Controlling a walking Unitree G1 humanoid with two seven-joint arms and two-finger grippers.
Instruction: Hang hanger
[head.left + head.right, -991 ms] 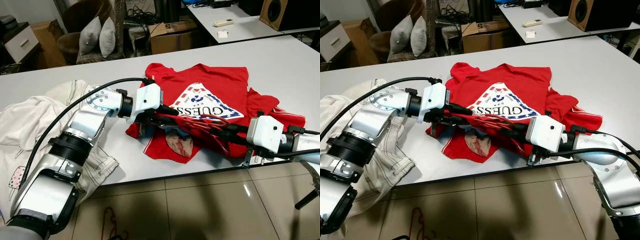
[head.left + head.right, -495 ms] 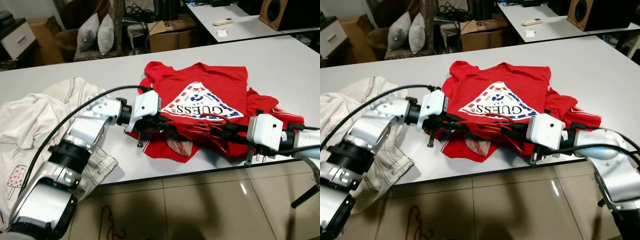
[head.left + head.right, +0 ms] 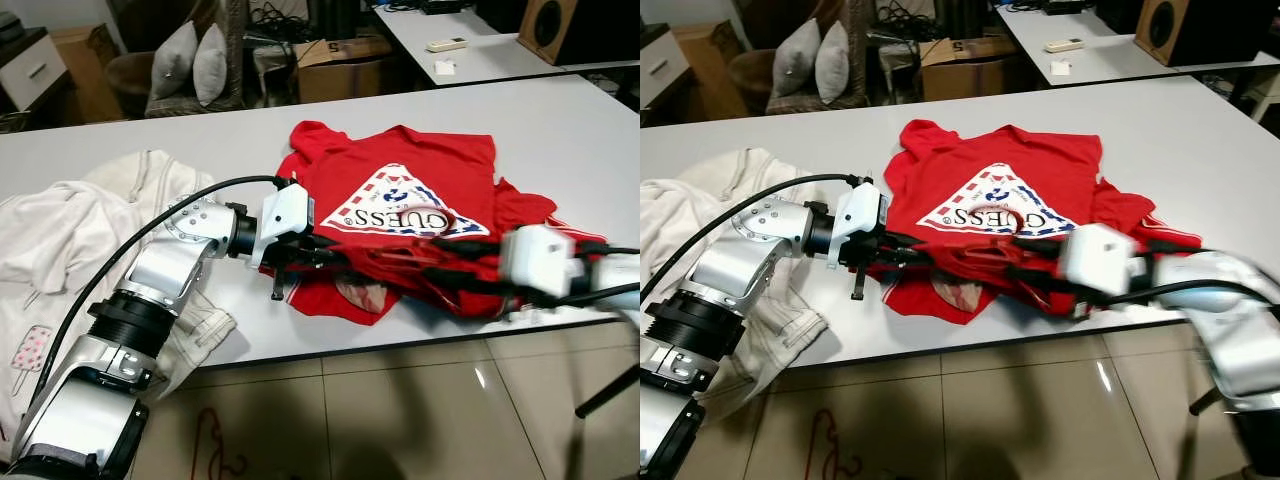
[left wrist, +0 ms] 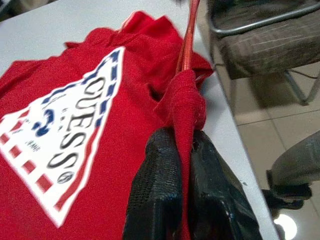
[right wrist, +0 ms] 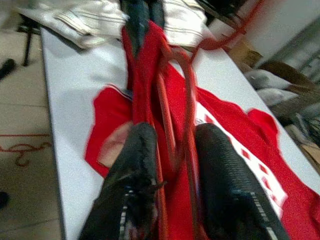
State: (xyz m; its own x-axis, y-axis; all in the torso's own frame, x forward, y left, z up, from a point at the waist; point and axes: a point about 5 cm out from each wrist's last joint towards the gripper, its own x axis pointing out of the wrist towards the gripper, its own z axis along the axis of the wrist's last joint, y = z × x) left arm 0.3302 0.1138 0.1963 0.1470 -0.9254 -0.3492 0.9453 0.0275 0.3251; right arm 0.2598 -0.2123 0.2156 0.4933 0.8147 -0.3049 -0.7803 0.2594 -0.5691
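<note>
Red shirt (image 3: pixel 400 200) is spread on the bench (image 3: pixel 560 130). Left tool (image 4: pixel 182 200) is seen in its wrist view pinched shut on a shirt fold. Right tool (image 5: pixel 172 165) is seen part open around the red hanger (image 5: pixel 175 95); head views are blurred there.

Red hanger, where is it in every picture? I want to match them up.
Left eye view: the red hanger lies on the red T-shirt, between the two hands.
Right eye view: same spot.
Left wrist view: a thin red rod beyond the cloth pinched by the left hand.
Right wrist view: red loops right by the right hand.
Shared landmark: the shirt's GUESS triangle.
</note>
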